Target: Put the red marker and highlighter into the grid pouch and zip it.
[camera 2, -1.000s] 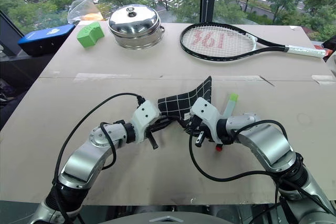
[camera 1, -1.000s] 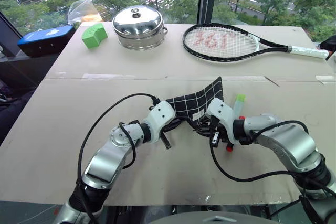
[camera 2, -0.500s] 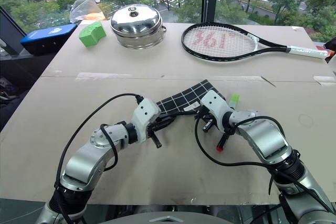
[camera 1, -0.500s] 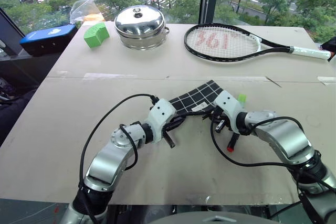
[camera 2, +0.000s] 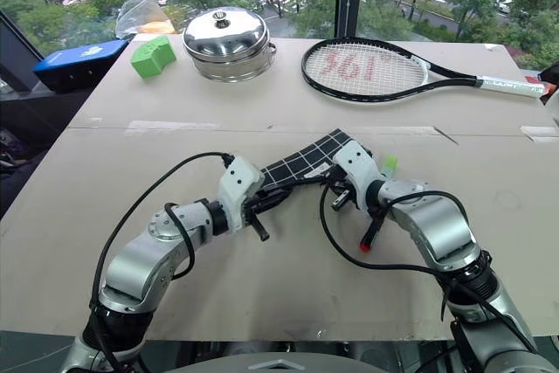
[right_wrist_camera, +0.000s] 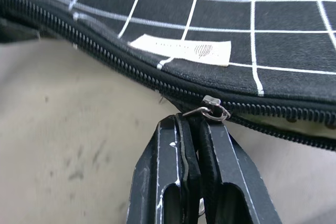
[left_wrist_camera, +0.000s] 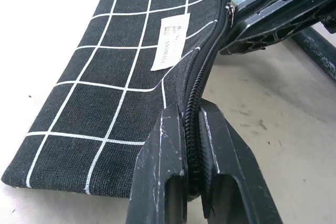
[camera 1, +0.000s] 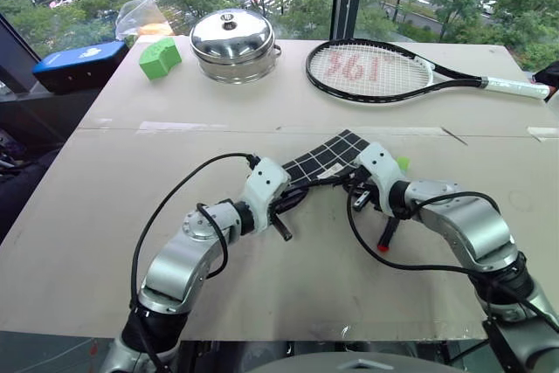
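The grid pouch (camera 1: 323,159), lifted and folded a second ago, now lies flatter at the centre of the frame, so unzipping is starting while the red marker (camera 1: 387,234) and highlighter (camera 1: 402,163) lie outside on the desk (camera 1: 105,216). The left claw (left_wrist_camera: 191,129) pinches the zipper edge. The right claw (right_wrist_camera: 193,129) is pressed on the zipper pull (right_wrist_camera: 214,110).

Matt woven cloth grid pouch (left_wrist_camera: 110,77); glossy metal pot (camera 1: 233,45).
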